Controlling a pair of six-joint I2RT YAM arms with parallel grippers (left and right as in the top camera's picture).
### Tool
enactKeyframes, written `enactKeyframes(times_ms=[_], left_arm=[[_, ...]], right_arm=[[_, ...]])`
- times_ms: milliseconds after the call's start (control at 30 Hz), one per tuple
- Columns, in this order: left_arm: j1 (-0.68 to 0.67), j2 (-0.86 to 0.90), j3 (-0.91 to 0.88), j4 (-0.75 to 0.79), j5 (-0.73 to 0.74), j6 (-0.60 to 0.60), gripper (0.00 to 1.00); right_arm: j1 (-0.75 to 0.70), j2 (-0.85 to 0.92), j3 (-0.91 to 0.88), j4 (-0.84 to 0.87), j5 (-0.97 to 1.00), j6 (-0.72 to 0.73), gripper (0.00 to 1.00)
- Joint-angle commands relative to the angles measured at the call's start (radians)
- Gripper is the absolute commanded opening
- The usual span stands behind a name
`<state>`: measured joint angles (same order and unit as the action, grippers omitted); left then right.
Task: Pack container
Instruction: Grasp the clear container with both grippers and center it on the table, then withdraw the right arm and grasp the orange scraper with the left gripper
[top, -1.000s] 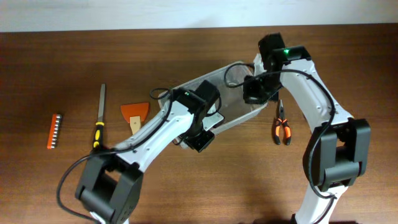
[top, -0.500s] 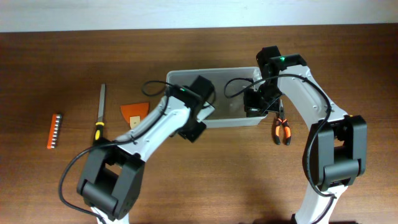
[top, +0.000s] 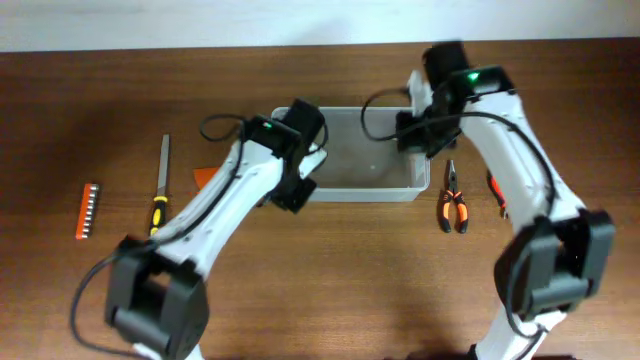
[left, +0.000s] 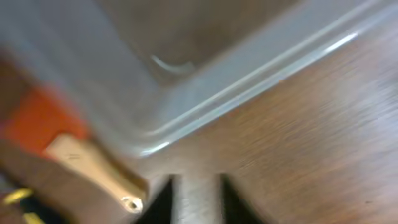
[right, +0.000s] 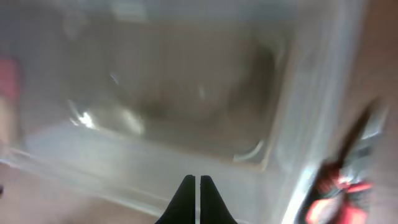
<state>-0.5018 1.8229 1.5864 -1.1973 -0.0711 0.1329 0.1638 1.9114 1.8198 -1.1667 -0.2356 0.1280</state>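
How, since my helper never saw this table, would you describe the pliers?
Find the clear container in the middle. Just beyond its right end, on the wooden table, lie the pliers. Only they have two splayed orange-and-black handles meeting in a thin dark nose.

The left arm (top: 215, 205) and right arm (top: 515, 160) are extended forward and bent inward. On the left gripper (left: 195, 198) the jaws are held parted; on the right gripper (right: 196, 198) they are pressed together.

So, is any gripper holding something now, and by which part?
Nothing is held. The left gripper is open beside the container, near its rim; the right gripper is shut on nothing, over the container.
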Motion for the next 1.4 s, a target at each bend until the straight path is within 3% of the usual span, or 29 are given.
enactKeyframes(times_ms=[0, 233, 267, 300, 333, 367, 433, 500, 667, 833, 1067, 1367], left_arm=[[0.002, -0.175, 0.087, -0.016, -0.049, -0.005, 0.99], [0.042, -0.331, 0.093, -0.094, -0.132, -0.019, 0.99], [0.060, -0.333, 0.093, -0.129, -0.164, -0.059, 0.99], [0.081, -0.332, 0.090, -0.161, -0.186, -0.121, 0.99], [0.117, -0.327, 0.076, -0.190, -0.182, -0.202, 1.00], [0.141, -0.323, 0.061, -0.201, -0.174, -0.253, 0.97], [0.183, -0.318, 0.008, -0.197, -0.173, -0.325, 0.96], [0.212, -0.312, -0.048, -0.160, -0.172, -0.365, 0.95], [0.283, -0.267, -0.238, 0.009, -0.124, -0.447, 0.96], [0.311, -0.199, -0.340, 0.188, -0.070, -0.447, 0.96], [0.400, -0.007, -0.359, 0.301, 0.033, -0.417, 0.96], [0.476, 0.085, -0.359, 0.375, 0.117, -0.335, 0.99]], right_arm=[[-0.033, -0.127, 0.123, -0.003, 0.092, -0.011, 0.04], [-0.220, -0.246, 0.214, -0.005, 0.094, 0.122, 0.05], [-0.261, -0.261, 0.215, -0.004, 0.095, 0.139, 0.12], [-0.291, -0.270, 0.215, -0.004, 0.093, 0.146, 0.26], [-0.350, -0.282, 0.215, -0.005, 0.093, 0.148, 0.53], [-0.385, -0.285, 0.215, -0.005, 0.093, 0.148, 0.66], [-0.443, -0.286, 0.215, -0.008, 0.090, 0.147, 0.88], [-0.481, -0.283, 0.214, -0.017, 0.090, 0.147, 0.98], [-0.513, -0.282, 0.214, -0.032, 0.090, 0.147, 0.99], [-0.511, -0.282, 0.214, -0.082, 0.090, 0.147, 0.99], [-0.511, -0.281, 0.199, -0.128, 0.091, 0.146, 0.99], [-0.511, -0.266, 0.199, -0.177, 0.091, 0.146, 0.99]])
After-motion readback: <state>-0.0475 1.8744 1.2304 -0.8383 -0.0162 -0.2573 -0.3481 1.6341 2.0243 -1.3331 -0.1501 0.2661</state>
